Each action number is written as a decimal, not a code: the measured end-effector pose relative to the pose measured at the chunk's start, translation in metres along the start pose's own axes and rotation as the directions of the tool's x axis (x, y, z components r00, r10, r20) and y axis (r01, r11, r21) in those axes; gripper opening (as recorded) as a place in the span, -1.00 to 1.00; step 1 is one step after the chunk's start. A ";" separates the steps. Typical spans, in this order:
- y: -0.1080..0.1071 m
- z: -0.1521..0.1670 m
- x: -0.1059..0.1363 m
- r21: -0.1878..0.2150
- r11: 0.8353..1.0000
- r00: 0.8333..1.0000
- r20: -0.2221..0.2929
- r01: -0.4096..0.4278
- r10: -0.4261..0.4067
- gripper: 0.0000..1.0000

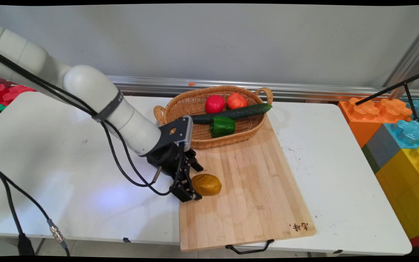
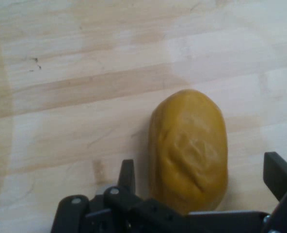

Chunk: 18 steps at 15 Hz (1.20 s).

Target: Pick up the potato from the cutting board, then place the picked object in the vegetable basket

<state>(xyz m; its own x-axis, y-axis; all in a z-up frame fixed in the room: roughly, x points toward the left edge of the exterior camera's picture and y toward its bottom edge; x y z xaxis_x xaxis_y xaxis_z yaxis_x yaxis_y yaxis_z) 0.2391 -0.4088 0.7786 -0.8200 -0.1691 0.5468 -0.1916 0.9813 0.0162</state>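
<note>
A yellow-brown potato [image 1: 206, 184] is shown lying on its side on a wooden cutting board [image 1: 253, 189], near the board's left edge and well short of its near end. Its skin appears smooth, with a few shallow creases visible in the hand view [image 2: 189, 150]; it is judged to be a firm, light, rounded body, probably a moulded replica, that may roll or slip if pinched off-centre. A hold across the short axis, at the widest part of the body, is judged the most secure.

The claw [image 1: 194, 182] is held low over the board's left edge, directly beside the potato's left end. Its jaws are spread apart, with one finger [image 2: 127, 175] close against one flank of the potato and the other finger [image 2: 279, 174] standing clear of the opposite flank; nothing is gripped.

Beyond the potato, at the board's far end, a wicker basket [image 1: 195, 136] is seen resting partly on the board. It holds a red tomato [image 1: 214, 104], an orange-red tomato [image 1: 236, 100], a green pepper [image 1: 222, 126] and a long cucumber [image 1: 231, 113] laid between the tomatoes and the pepper, its tip reaching the basket's right rim. The board lies on a white worktop [image 1: 67, 174], its black wire handle [image 1: 249, 248] overhanging the near edge. Large coloured building blocks [image 1: 398, 134] are stacked off the worktop's right end.
</note>
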 end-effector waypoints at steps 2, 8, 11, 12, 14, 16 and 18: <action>0.001 0.007 -0.002 0.010 1.000 1.000 -0.005 -0.011 0.011 1.00; 0.003 0.018 -0.002 0.028 0.999 0.999 -0.014 -0.040 0.041 -1.00; 0.003 0.016 0.001 0.033 0.999 0.999 -0.012 -0.040 0.040 -1.00; 0.004 0.013 0.003 0.034 0.999 0.999 -0.012 -0.037 0.037 -1.00; 0.005 0.003 0.013 0.034 0.999 1.000 -0.017 -0.022 0.023 -1.00; 0.004 -0.009 0.027 0.036 0.999 1.000 -0.028 0.000 0.001 -1.00; 0.000 -0.022 0.042 0.045 0.999 0.999 -0.040 0.023 -0.022 -1.00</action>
<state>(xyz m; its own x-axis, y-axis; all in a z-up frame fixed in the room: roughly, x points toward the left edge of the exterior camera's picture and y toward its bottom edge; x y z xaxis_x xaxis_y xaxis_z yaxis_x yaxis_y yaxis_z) 0.2165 -0.4137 0.8202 -0.7935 -0.1864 0.5793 -0.2346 0.9721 -0.0086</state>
